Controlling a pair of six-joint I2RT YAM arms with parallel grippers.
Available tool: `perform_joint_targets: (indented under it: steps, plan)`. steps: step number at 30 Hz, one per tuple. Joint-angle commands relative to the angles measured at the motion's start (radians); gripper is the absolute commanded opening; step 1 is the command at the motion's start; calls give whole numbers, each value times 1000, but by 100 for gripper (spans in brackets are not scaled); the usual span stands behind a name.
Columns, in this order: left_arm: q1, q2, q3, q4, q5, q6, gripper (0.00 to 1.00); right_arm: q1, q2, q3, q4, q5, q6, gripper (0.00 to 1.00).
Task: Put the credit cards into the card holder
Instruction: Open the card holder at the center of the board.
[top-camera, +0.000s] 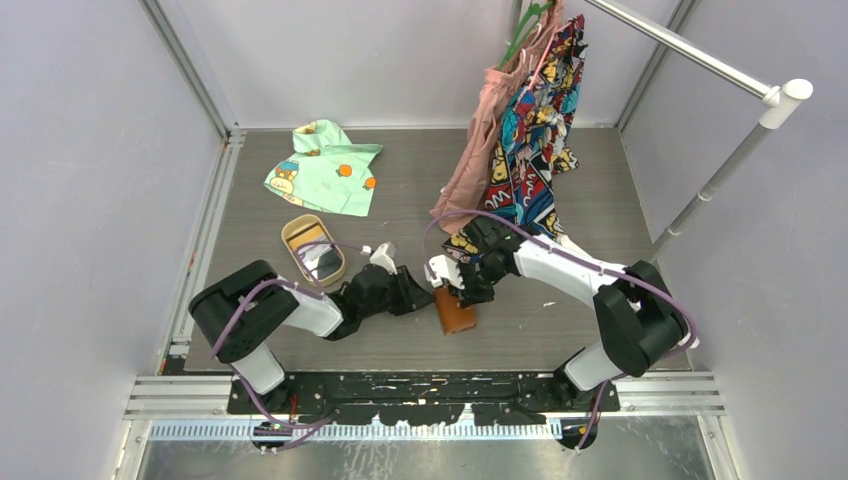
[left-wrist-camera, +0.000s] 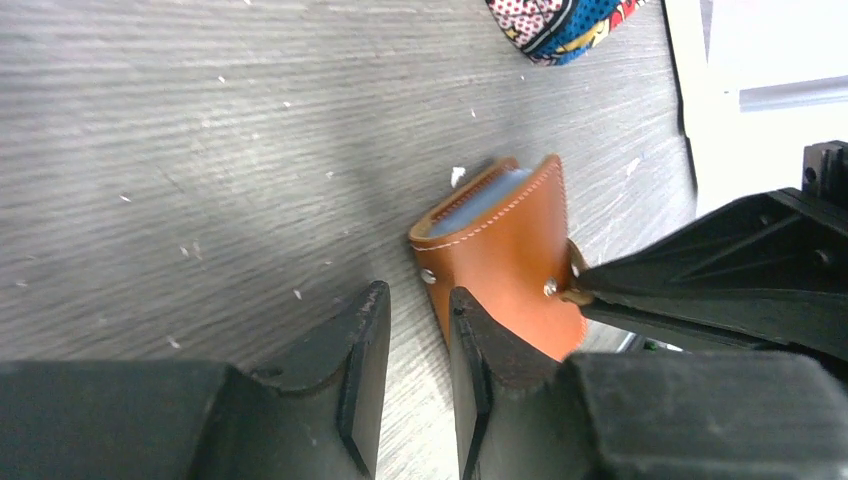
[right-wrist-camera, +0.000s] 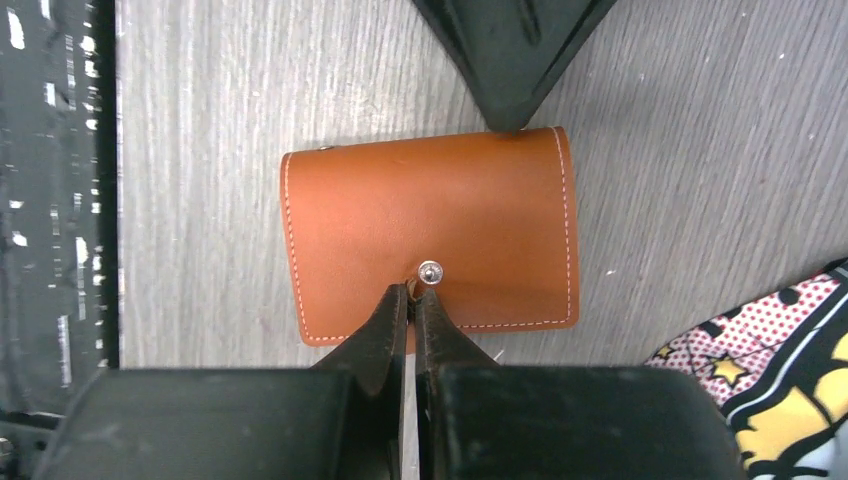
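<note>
While the card holder (right-wrist-camera: 430, 215) lies folded on the table (right-wrist-camera: 200, 120), right gripper (right-wrist-camera: 411, 292) pinches its edge by the snap button (right-wrist-camera: 430, 271); left gripper (left-wrist-camera: 418, 295) slightly parted, empty, just beside it.

Brown card holder (right-wrist-camera: 430, 205), fingers (right-wrist-camera: 383, 332) pinching its edge
</note>
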Motion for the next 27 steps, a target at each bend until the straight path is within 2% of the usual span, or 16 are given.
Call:
perform_joint_targets:
  steps: [1, 8, 10, 14, 19, 23, 27]
  plan:
    - [19, -55, 20, -75, -40, 83, 31, -36, -62, 29, -60, -140, 44, 1]
    - [19, -197, -10, -61, 56, 185, 40, -118, -114, 43, -44, -321, 175, 1]
    - [18, -227, -19, -53, 96, 190, 45, -135, -130, 38, 3, -364, 273, 1]
    - [-5, -245, -24, -32, 128, 176, 56, -136, -131, 25, 55, -427, 357, 1]
    - [-24, -230, -22, -18, 102, 147, 70, -136, -125, 26, 67, -453, 388, 1]
    - [-24, -230, -16, -42, 90, 135, 74, -137, -133, 23, 68, -481, 392, 1]
    - [-25, -261, 2, -135, 66, 154, 74, -137, -138, 24, 52, -492, 369, 1]
